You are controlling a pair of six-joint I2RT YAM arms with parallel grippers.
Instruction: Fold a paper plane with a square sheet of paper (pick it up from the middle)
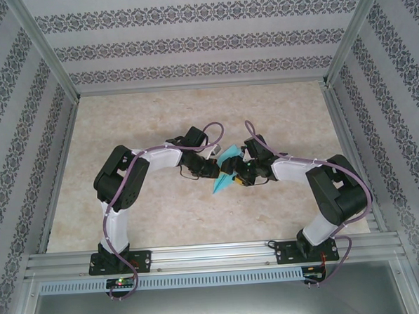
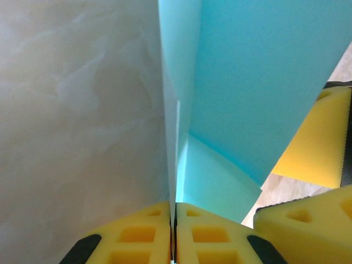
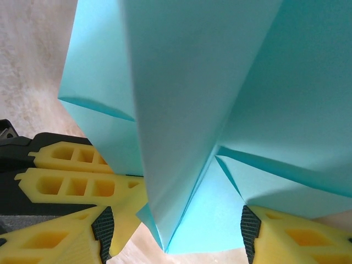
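The square sheet of paper is folded into a pointed turquoise dart, the paper plane (image 1: 223,182), and is held up between both arms over the middle of the table. My left gripper (image 2: 175,220) is shut on a thin creased edge of the plane (image 2: 247,82), its yellow fingers pressed together. My right gripper (image 3: 176,236) stands open with its fingers wide apart. The plane's layered keel (image 3: 181,110) hangs between them, clear of the left pad (image 3: 103,231). In the top view the left gripper (image 1: 211,169) and right gripper (image 1: 240,173) meet at the paper.
The beige marbled table top (image 1: 164,223) lies under the arms. Patterned walls and a metal frame (image 1: 50,67) close in the back and sides. The left gripper's yellow fingers (image 3: 71,176) sit close beside my right gripper. Purple cables (image 1: 215,132) loop over both wrists.
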